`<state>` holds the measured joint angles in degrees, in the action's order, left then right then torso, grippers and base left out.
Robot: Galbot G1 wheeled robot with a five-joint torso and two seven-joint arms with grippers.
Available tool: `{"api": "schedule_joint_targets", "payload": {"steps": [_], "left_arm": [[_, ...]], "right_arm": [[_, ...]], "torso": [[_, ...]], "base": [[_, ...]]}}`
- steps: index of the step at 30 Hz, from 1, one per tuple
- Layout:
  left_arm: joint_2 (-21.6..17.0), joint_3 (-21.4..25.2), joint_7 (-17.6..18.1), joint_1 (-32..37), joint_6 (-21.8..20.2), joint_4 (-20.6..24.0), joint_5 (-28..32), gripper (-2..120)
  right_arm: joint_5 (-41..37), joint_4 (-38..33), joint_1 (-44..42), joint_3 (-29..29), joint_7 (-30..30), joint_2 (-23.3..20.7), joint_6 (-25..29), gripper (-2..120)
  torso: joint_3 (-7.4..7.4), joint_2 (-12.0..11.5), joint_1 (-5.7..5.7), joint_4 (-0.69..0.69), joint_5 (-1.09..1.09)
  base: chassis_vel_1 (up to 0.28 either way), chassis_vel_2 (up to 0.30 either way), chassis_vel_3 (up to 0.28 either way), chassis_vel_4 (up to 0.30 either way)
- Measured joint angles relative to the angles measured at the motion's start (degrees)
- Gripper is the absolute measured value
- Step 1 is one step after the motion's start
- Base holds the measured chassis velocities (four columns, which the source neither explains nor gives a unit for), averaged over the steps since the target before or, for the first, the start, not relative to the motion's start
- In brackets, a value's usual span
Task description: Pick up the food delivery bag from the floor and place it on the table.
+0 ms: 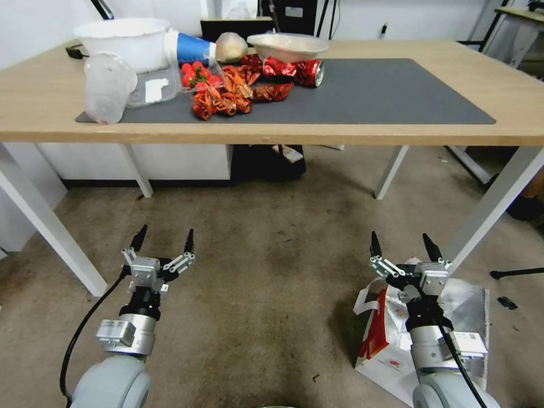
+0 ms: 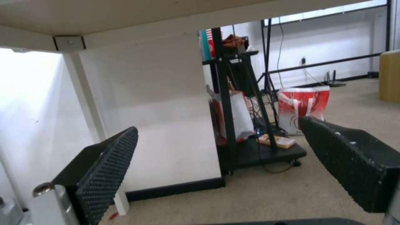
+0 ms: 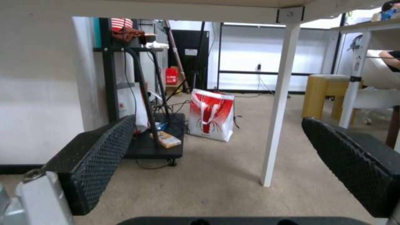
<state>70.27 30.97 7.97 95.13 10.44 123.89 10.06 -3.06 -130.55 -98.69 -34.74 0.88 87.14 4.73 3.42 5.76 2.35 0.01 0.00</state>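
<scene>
My left tool [image 1: 163,241] hung low in the lower left of the head frame, above the floor [image 1: 266,266], its two black fingers spread wide with nothing between them; in the left wrist view the studded pads [image 2: 109,175] stood far apart. My right tool [image 1: 405,245] hung in the lower right of the head frame, its fingers likewise spread and empty, just above the food delivery bag [image 1: 385,334]. The bag sat on the carpet at the lower right, partly hidden behind my right wrist, with its red side panel facing the frame's centre, white strap handles at its top and silver lining showing inside. It stood near a white leg of the table [image 1: 34,102], whose light-wood top crossed the upper part of the head frame. A dark grey mat [image 1: 396,90] lay on that top, and at its upper-left end sat a white tub [image 1: 127,42], a clear plastic cup [image 1: 106,88] on its side, red crayfish [image 1: 224,93] and a crushed red can [image 1: 294,71]. In the right wrist view a second red and white bag [image 3: 210,114] stood farther off on the carpet, beside a black rack [image 3: 137,103].
</scene>
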Motion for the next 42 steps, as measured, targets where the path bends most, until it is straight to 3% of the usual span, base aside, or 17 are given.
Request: {"api": "schedule_joint_targets", "payload": {"steps": [16,32,36,39,42], "left_arm": [[0.1,0.0,0.0,-0.2,0.0,-0.1,0.0,97],[0.2,-0.1,-0.1,0.0,0.1,0.0,0.0,98],[0.2,0.0,-0.3,0.0,1.4,-0.2,0.4,99],[0.0,0.4,-0.9,-0.6,6.0,-1.7,0.8,102],[-0.2,0.6,-1.0,-0.6,6.9,-1.8,0.8,101]], "right_arm": [[-0.1,0.0,0.2,-0.1,-0.2,-0.1,-0.2,100],[-0.1,0.3,0.0,-0.1,-0.3,0.0,0.1,100],[-0.1,0.3,0.1,-0.1,-0.3,-0.1,0.1,100],[-0.2,0.2,0.3,-0.3,-0.3,-0.2,0.1,100],[-0.3,0.0,0.3,-0.7,-0.2,-0.3,0.0,100]], "torso": [[-3.30,-3.6,-0.24,0.00,0.00],[-3.42,-4.4,-0.52,0.01,0.00],[-3.42,-4.4,-0.52,0.02,0.00],[-3.42,-4.3,-0.52,0.02,0.00],[-3.42,-4.2,-0.51,0.02,0.00]], "base": [[0.000,0.000,0.000,0.000],[0.000,0.000,0.000,0.000],[0.000,0.000,0.000,0.000],[0.000,0.000,0.000,0.000],[0.000,0.000,0.000,0.000]]}}
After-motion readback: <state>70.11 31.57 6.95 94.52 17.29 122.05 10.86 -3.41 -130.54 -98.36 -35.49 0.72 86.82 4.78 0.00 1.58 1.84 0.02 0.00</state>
